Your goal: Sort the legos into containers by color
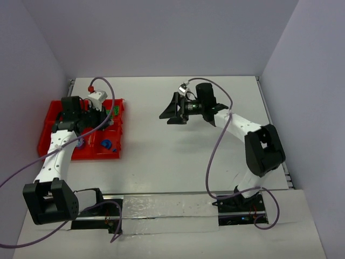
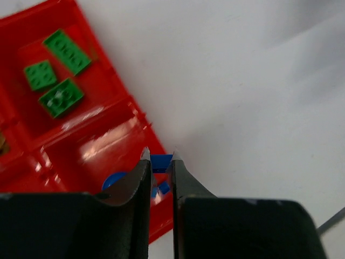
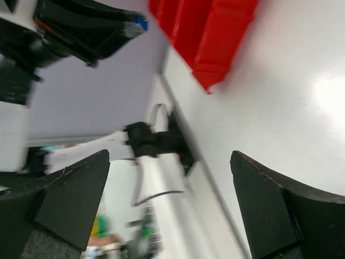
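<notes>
The red containers (image 1: 54, 116) stand at the table's left. My left gripper (image 2: 160, 157) is shut on a tiny blue lego (image 2: 161, 163) and holds it above the near right compartment, where a round blue piece (image 2: 112, 181) and a small blue bit (image 2: 163, 188) lie. Three green legos (image 2: 60, 97) lie in the adjacent compartment. In the top view the left gripper (image 1: 102, 120) hovers over the containers, above the blue legos (image 1: 106, 144). My right gripper (image 1: 171, 111) is open and empty, held in the air mid-table and pointing left; its wrist view (image 3: 170, 159) is blurred.
The right wrist view shows the containers' outer wall (image 3: 210, 32) and the left gripper with its blue bit (image 3: 141, 22). Grey walls close the table at the back and both sides. Cables loop off both arms.
</notes>
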Tool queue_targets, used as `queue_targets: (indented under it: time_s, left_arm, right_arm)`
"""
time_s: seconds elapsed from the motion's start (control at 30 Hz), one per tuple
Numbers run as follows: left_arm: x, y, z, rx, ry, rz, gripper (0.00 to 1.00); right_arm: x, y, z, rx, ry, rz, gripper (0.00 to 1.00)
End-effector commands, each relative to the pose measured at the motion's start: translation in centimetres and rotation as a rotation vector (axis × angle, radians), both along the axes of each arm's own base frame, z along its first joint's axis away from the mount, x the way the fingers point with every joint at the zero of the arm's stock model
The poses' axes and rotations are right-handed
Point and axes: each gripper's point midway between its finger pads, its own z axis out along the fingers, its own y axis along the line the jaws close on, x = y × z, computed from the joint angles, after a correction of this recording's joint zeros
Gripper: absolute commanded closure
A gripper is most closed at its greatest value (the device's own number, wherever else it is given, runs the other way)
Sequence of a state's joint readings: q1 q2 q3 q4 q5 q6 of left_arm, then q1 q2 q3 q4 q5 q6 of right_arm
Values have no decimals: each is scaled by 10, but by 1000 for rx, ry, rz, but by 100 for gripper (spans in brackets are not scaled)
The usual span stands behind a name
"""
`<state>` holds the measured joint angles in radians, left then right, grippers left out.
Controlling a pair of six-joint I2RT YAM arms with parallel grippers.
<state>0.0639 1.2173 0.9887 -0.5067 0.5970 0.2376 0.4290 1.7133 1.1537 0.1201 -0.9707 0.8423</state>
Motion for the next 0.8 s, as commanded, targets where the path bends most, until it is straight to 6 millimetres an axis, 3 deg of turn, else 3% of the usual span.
queue_targets:
  time_s: [0.0, 0.13, 0.47, 0.6, 0.77]
  left_arm:
    - [-20, 39, -21, 154, 96, 113, 100]
    - [-16, 56, -42, 215, 141, 195, 100]
    - [14, 59, -69, 194, 186, 229, 92]
    - [20, 57, -77, 180, 203, 221, 83]
    - [25, 60, -80, 196, 200, 232, 54]
  right_arm:
    - [2, -37, -4, -260, -244, -51, 0]
    - [6, -57, 0, -385, -367, -89, 0]
    - [11, -107, -13, -657, -517, -174, 0]
    - [11, -121, -19, -716, -543, -199, 0]
    - [13, -134, -30, -781, -534, -217, 0]
